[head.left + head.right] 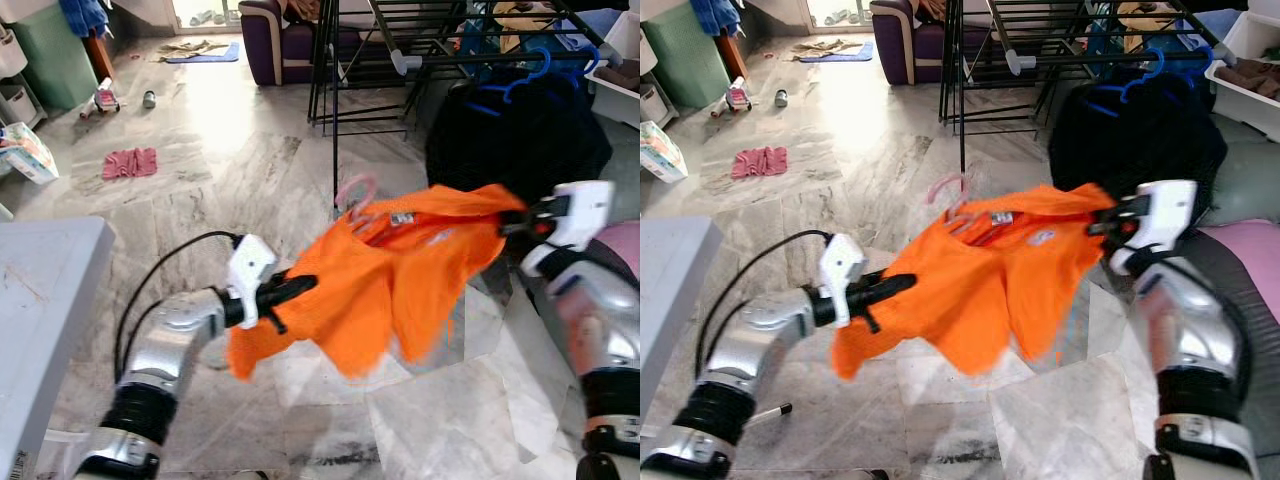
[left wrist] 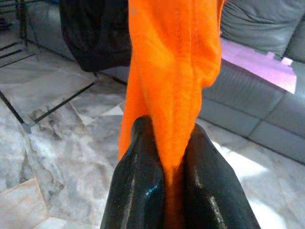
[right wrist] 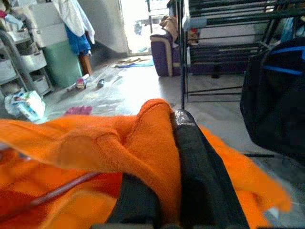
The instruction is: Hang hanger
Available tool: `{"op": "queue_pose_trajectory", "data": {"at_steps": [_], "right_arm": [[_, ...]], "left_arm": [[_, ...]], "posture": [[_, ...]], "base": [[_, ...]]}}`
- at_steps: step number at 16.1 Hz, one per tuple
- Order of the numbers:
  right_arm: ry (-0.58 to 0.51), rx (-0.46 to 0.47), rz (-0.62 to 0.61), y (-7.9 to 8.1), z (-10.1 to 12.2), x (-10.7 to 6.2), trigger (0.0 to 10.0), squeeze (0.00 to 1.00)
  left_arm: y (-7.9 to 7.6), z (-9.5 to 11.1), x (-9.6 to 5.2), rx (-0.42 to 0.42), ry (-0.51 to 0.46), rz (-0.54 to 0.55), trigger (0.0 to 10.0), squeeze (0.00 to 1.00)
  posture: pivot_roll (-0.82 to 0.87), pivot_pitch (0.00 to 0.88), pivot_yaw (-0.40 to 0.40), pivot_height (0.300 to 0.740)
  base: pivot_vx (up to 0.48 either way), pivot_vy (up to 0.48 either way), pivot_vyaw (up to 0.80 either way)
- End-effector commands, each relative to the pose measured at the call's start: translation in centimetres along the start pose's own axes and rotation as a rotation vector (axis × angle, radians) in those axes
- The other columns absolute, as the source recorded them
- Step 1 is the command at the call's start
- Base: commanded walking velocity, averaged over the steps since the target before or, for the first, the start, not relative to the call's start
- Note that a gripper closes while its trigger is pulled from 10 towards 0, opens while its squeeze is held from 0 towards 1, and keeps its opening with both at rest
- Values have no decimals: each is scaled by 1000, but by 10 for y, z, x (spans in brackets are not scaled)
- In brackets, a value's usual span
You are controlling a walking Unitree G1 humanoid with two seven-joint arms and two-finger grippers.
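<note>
And here is the orange shirt (image 1: 390, 275), stretched out in mid-air between both arms, well in front of the black drying rack (image 1: 420, 45). The left gripper (image 1: 295, 288) has the shirt's side near the shoulder; from its wrist camera the two black fingers (image 2: 138, 191) are pressed together with a fold of orange cloth squeezed between them, so those jaws are narrow and holding fabric. On the other side the right gripper (image 1: 512, 222) pinches the shirt's upper corner, and its wrist view shows the fingers (image 3: 193, 162) closed around a bunched ridge of orange. That end is held higher, so the shirt slopes down towards the left arm.

The pink hanger (image 1: 356, 196) is tucked inside the shirt: its hook pokes up out of the neck opening, on the side nearer the rack, and a thin reddish bar of it shows through the collar in the right wrist view. A white label sits just beside the hook.

On the rack hangs a dark garment on a blue hanger (image 1: 520, 85), behind the right gripper. A pink cloth (image 1: 130, 162) lies on the marble floor (image 1: 230, 180), far off to the rack's left.
</note>
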State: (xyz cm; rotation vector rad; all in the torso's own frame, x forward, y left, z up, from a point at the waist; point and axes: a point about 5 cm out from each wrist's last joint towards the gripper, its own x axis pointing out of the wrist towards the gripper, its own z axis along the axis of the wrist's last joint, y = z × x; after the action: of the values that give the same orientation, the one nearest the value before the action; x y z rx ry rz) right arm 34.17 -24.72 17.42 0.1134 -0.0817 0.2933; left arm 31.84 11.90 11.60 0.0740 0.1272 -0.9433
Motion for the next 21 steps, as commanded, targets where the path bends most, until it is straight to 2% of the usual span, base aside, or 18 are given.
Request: {"op": "queue_pose_trajectory", "data": {"at_steps": [1,2,3,7,9,11,13,15,16,17,18,19,21], "right_arm": [[-6,-11,24,12,-2,6,0,0],[-1,-8,39,17,-5,8,0,0],[17,-12,81,31,-11,13,0,0],[73,23,208,63,-29,12,0,0],[114,39,296,76,-39,5,0,0],[227,45,449,89,-53,-13,0,0],[269,38,477,90,-58,-19,0,0],[373,-14,474,84,-73,-29,0,0],[387,-45,466,83,-75,-30,2941,0],[389,-104,431,80,-75,-28,10000,0],[373,-174,385,73,-71,-24,10000,659],[359,-223,370,69,-66,-22,10000,1000],[382,-370,416,63,-59,-23,10000,1000]], "left_arm": [[-21,13,18,24,-65,-36,0,0],[-30,14,24,20,-81,-57,0,0],[-47,18,36,10,-112,-89,0,0],[-71,20,52,-20,-126,-76,0,0],[-71,18,56,-9,-102,-23,0,0],[-66,19,59,-39,-102,29,0,0],[-64,20,59,-46,-106,39,0,0],[-54,22,56,-109,-102,101,0,0],[-51,23,54,-115,-105,114,0,0],[-47,25,52,-110,-106,117,0,0],[-42,26,50,-90,-100,115,0,0],[-37,26,47,-71,-91,118,0,0],[-19,27,41,-50,-68,162,0,0]], "posture": [[4,87,-42,740],[4,86,-43,740],[3,86,-43,740],[4,89,-41,740],[2,90,-42,740],[-5,92,-41,740],[-5,92,-41,740],[-3,95,-40,740],[-2,95,-40,740],[0,96,-41,740],[1,96,-41,740],[2,96,-41,740],[1,95,-44,740]], "base": [[0,0,0],[0,0,0],[0,0,0],[0,0,0],[0,0,0],[0,0,0],[0,0,0],[0,0,0],[0,0,0],[0,0,0],[0,0,0],[0,0,0],[0,0,0]]}}
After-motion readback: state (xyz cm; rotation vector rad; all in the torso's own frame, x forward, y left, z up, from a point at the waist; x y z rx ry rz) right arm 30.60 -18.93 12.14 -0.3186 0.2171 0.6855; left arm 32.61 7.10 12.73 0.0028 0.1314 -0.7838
